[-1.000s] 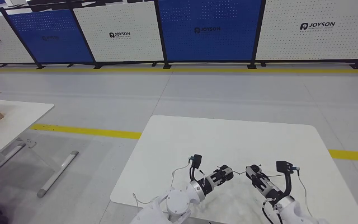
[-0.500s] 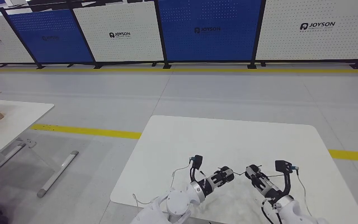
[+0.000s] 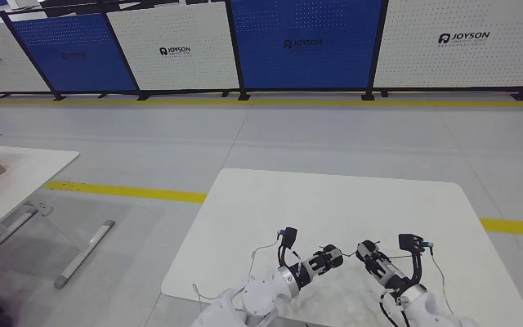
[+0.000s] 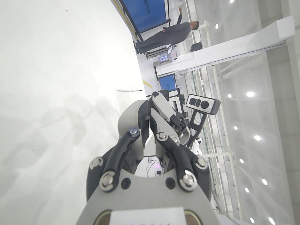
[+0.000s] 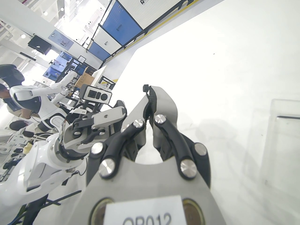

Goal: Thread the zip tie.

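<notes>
A: What am I holding on the right?
B: I see the right gripper (image 5: 148,95) with its jaws closed on the zip tie (image 5: 145,87). The tie's small black head sticks out just past the tips.
A: And the left?
B: The left gripper (image 3: 335,254) faces the right one tip to tip, just beside it, over the near part of the white desk (image 3: 327,200). Its jaws are closed.
A: Where does the tie run?
B: From above I make out a thin dark line bridging the short gap between the two grippers. Whether the left one touches it, I cannot say.
A: Anything else on the desk?
B: A clear tray (image 5: 281,139) lies on it, apart from my right gripper, with a thin dark strip (image 5: 288,117) in it.
</notes>
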Motion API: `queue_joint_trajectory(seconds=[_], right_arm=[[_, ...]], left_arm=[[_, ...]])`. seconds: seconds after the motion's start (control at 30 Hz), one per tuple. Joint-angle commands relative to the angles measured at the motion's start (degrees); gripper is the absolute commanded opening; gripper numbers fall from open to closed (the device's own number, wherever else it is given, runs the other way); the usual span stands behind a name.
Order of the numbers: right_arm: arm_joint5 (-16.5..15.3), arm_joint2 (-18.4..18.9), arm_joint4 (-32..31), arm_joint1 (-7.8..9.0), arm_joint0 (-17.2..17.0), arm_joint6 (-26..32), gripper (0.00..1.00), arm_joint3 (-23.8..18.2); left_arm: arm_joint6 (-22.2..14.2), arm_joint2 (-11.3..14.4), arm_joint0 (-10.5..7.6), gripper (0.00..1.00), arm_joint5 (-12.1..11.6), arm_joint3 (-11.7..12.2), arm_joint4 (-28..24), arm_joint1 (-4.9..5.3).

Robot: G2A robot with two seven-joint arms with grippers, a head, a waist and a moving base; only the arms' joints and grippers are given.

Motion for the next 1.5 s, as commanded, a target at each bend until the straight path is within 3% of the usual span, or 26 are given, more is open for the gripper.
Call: queue_joint_trajectory(seconds=[0.0, 0.1, 0.23, 0.43, 1.3, 1.4, 1.47], right_arm=[[-0.08, 0.11, -0.02, 0.0, -0.09, -0.09, 0.0, -0.05], [-0.12, 0.21, -0.12, 0.0, -0.19, -0.16, 0.0, -0.14], [-0.15, 0.28, -0.28, -0.01, -0.26, -0.18, 0.0, -0.21], [-0.02, 0.28, -0.48, -0.03, -0.31, -0.12, 0.0, -0.29], [-0.25, -0.38, -1.21, -0.24, -0.18, -0.08, 0.0, -0.21], [-0.23, -0.35, -1.25, -0.25, -0.21, -0.09, 0.0, -0.24], [-0.18, -0.36, -1.2, -0.27, -0.22, -0.14, 0.0, -0.24]], left_arm=[[0.48, 0.12, -0.05, 0.0, 0.3, 0.03, 0.62, -0.02], [1.15, 0.36, -0.12, 0.0, 0.57, 0.08, 1.51, -0.07], [1.84, 0.61, -0.15, 0.17, 0.67, 0.03, 2.4, -0.13], [2.24, 0.91, -0.16, 0.25, 0.7, 0.21, 3.27, -0.2], [2.67, 2.48, -1.95, 0.11, 1.33, 2.8, 2.48, -1.08], [2.79, 2.43, -2.01, 0.0, 1.14, 2.95, 2.42, -1.13], [2.9, 2.4, -1.99, 0.0, 0.86, 3.06, 2.34, -1.16]])
